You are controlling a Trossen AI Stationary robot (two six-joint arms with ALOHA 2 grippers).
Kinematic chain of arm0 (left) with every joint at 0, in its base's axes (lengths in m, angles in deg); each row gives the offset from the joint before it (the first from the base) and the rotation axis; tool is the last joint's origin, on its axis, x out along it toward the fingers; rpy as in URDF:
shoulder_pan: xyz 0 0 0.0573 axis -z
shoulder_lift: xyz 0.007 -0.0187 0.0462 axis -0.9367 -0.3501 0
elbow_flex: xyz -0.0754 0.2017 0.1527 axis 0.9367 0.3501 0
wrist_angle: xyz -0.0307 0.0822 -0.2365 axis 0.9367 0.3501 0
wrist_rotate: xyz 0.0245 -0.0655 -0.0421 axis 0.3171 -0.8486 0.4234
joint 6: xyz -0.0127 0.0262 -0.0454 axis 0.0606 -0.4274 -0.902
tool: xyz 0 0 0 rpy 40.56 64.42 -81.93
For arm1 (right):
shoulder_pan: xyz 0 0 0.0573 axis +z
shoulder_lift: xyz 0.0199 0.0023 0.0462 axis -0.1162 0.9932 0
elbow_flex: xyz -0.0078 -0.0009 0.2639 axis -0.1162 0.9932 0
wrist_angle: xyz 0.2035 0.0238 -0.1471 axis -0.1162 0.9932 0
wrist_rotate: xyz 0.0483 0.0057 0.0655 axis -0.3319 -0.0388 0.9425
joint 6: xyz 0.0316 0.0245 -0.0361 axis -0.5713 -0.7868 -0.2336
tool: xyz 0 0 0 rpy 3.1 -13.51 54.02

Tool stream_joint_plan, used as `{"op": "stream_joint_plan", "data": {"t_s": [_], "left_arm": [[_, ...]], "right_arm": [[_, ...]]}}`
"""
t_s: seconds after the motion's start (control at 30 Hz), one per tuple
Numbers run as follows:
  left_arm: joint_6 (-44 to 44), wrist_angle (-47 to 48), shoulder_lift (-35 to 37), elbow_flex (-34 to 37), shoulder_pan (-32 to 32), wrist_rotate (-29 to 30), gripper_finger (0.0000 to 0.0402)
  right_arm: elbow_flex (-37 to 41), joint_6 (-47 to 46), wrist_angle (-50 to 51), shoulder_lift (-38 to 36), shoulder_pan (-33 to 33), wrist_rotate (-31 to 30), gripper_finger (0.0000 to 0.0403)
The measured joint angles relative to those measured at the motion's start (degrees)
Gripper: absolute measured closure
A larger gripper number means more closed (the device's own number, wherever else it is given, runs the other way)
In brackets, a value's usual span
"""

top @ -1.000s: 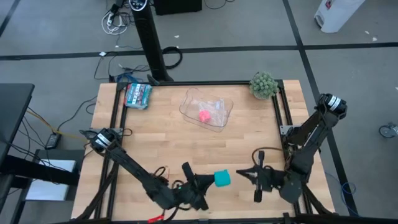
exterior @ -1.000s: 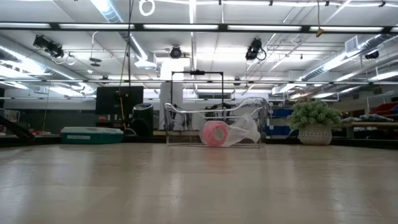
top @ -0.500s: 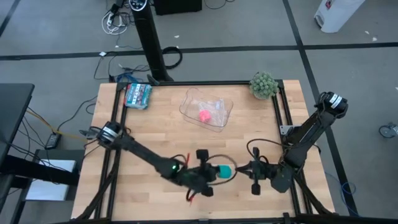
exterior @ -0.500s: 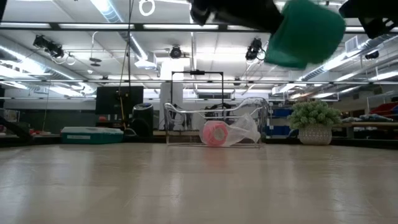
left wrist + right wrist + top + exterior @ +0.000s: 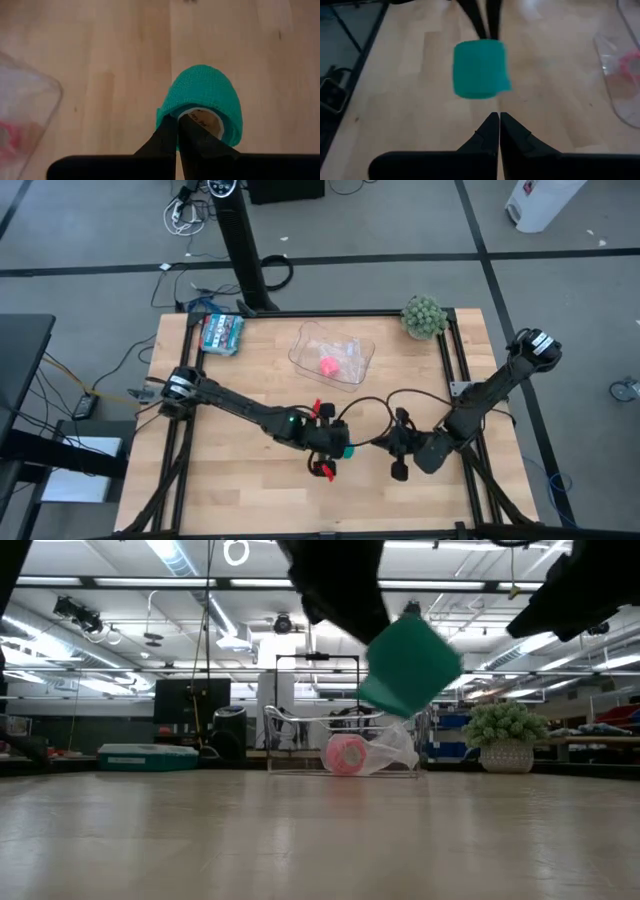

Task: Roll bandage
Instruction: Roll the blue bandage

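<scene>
Bandage [image 5: 410,667]: one teal roll, held clear above tabletop [image 5: 250,390]
Left pincer [image 5: 178,131]: clamped on roll's edge
Right pincer [image 5: 498,125]: closed, empty; near roll

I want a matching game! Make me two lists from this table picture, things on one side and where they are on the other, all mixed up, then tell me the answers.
Things:
1. bandage
2. pink roll
3. plant
4. patterned packet

Places:
A. far right corner of the table
B. inside the clear plastic container
C. far left corner of the table
D. held up off the table, pinched at its rim by the left gripper

Pairs: 1-D, 2-B, 3-A, 4-C
</scene>
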Motion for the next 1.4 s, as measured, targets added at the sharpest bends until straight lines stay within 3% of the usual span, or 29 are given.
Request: {"op": "stream_joint_plan", "data": {"t_s": [0.13,0.4,0.63,0.77,1.03,1.27,1.4], "left_arm": [[2.64,5.67,0.0,0.09,-0.89,-4.4,0.0393],[8.76,10.03,0.0,0.11,-2.79,-5.87,0.0394],[11.05,10.31,0.0,0.15,-4.96,-8.64,0.0394],[11.94,10.51,0.0,0.47,-5.29,-8.89,0.0394],[11.83,10.29,0.0,0.7,-5.33,-6.35,0.0391],[11.9,10.25,0.0,-0.33,-5.33,-6.22,0.0389],[11.82,11.35,0.0,-0.62,-5.35,-7.0,0.0388]], "right_arm": [[2.16,1.21,-3.71,0.01,-3.59,2.8,0.0398],[8.85,6.14,-28.42,6.08,-12.37,16.22,0.0397],[8.3,7.7,-35.55,15.19,-15.8,18.49,0.0401],[8.32,7.98,-35.97,15.83,-16.15,18.49,0.0398],[8.56,13.04,-31.87,6.66,-13.92,15.34,0.0402],[8.55,19.97,-27.72,-8.75,-10.36,5.68,0.0402],[8.5,16.4,-17.92,-13.61,-9.8,4.18,0.0402]]}}
